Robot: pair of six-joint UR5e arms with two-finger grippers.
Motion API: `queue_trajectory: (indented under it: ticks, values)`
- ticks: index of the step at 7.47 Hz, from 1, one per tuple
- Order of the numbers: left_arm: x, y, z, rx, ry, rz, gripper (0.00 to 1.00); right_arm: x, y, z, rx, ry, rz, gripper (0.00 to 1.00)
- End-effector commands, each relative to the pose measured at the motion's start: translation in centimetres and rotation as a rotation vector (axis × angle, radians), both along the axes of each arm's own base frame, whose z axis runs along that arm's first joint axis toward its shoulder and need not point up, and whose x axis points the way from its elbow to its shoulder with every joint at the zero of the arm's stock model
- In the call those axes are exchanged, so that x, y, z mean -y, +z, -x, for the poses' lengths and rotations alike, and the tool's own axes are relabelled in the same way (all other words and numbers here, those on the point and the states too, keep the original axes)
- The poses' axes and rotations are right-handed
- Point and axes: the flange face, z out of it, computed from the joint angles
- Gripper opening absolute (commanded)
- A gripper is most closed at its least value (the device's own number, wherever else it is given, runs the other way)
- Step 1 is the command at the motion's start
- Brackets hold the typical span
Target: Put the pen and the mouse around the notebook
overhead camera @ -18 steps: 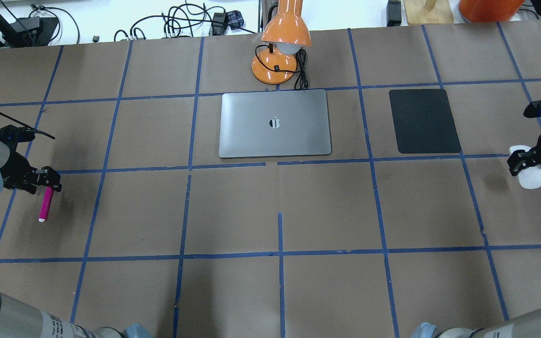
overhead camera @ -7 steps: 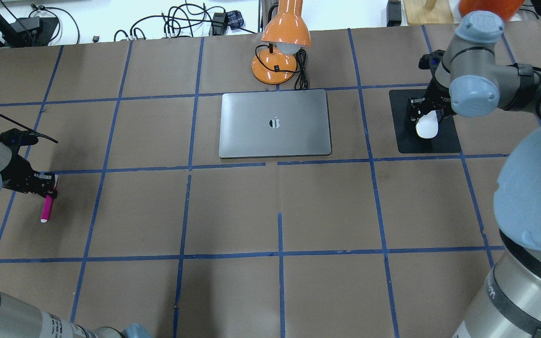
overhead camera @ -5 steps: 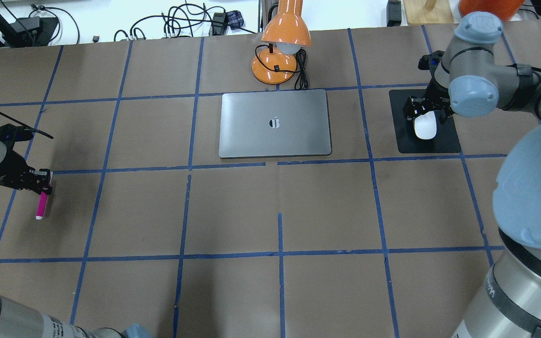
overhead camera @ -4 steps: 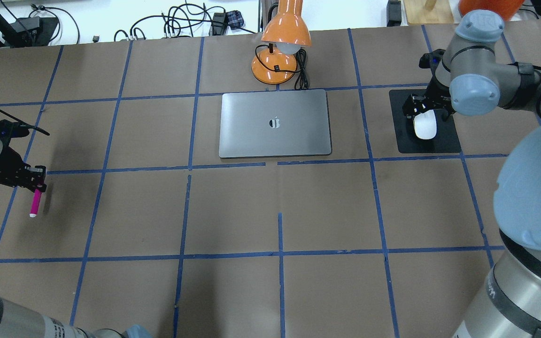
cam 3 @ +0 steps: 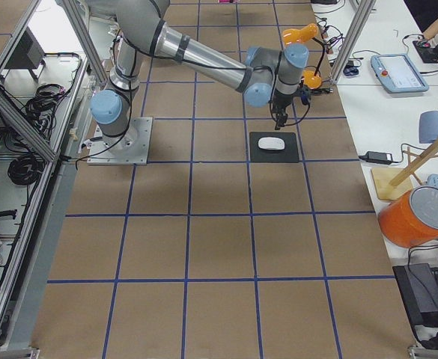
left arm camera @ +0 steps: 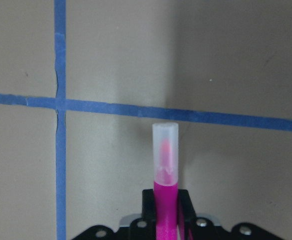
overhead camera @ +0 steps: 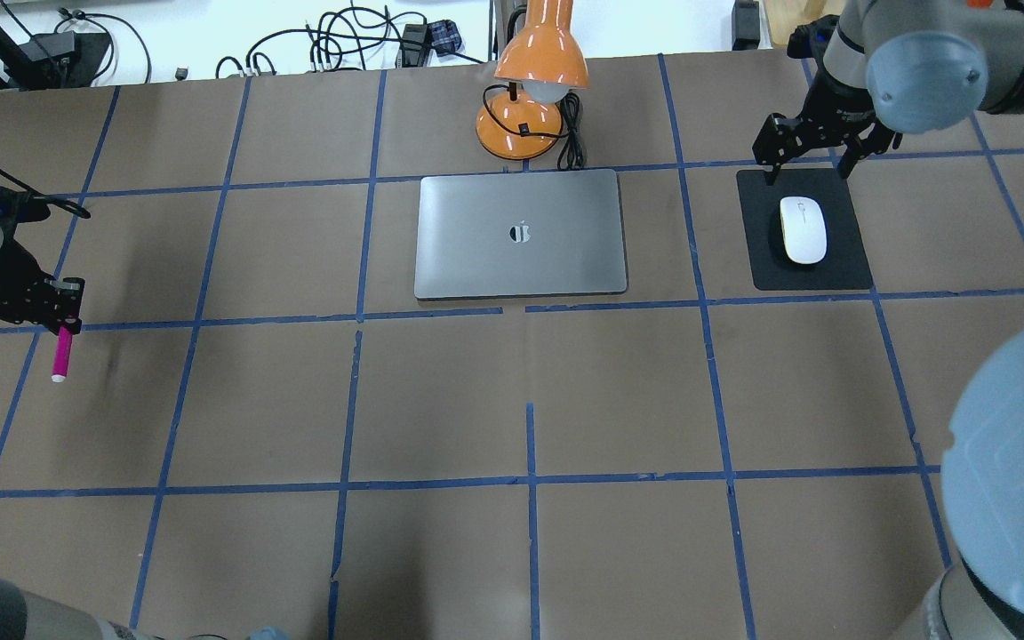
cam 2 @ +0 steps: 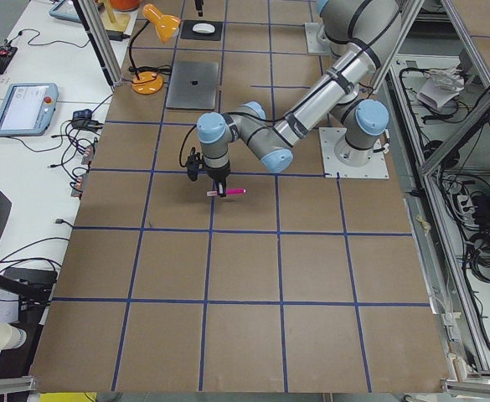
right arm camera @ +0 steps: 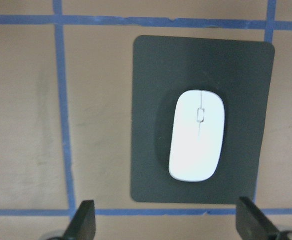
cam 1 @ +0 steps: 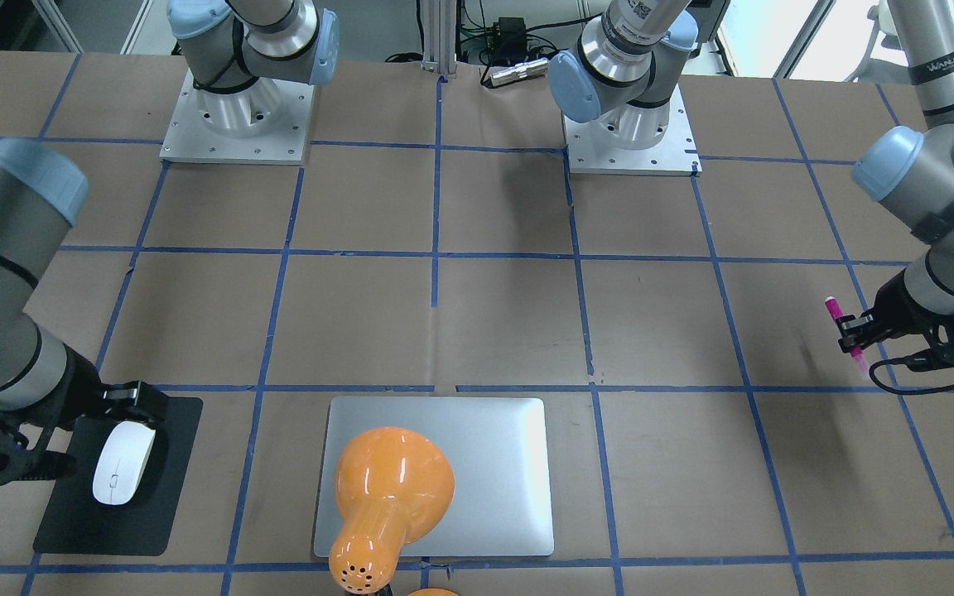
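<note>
The magenta pen (overhead camera: 59, 358) hangs level above the table at the far left, with my left gripper (overhead camera: 65, 330) shut around its middle; its pale cap (left arm camera: 164, 152) points away from the wrist. The white mouse (overhead camera: 804, 230) lies on the black mat (overhead camera: 843, 267), right of the silver notebook (overhead camera: 476, 258). My right gripper (overhead camera: 812, 165) stands open over the mat's far edge, apart from the mouse (right arm camera: 196, 135), with nothing between its fingers.
An orange desk lamp (overhead camera: 532, 84) with a black cord stands just behind the notebook, and its shade overhangs the notebook (cam 1: 502, 497) in the front-facing view. Brown paper with blue tape lines (overhead camera: 530, 480) covers the table. Cables lie beyond the far edge.
My right gripper carried the mouse from the table's right edge onto the black mat, opened and drew back toward the far edge. My left gripper lifted the pen.
</note>
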Motion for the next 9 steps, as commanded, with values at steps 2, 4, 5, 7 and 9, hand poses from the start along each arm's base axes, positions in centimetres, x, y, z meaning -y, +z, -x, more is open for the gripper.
queue_trajectory:
  ticks: [2,4,5,7,9]
  values:
    - [2.0,3.8,7.0,0.024,0.079,0.040,0.00,-10.0,10.8,-10.9,-0.005,0.033,0.078,1.00]
    - [2.5,5.0,12.5,0.022,0.168,0.067,0.00,-13.3,15.7,-10.2,-0.003,0.024,0.081,1.00]
    - [2.5,5.9,15.6,0.009,0.217,0.087,0.00,-14.8,16.4,-10.2,-0.001,0.025,0.054,1.00]
    - [2.4,6.4,21.1,-0.049,0.321,0.112,0.00,-13.2,14.8,-10.1,0.002,0.019,0.027,1.00]
    - [2.4,5.7,24.3,-0.050,0.389,0.105,0.00,-12.2,14.4,-10.7,0.058,0.014,0.019,1.00]
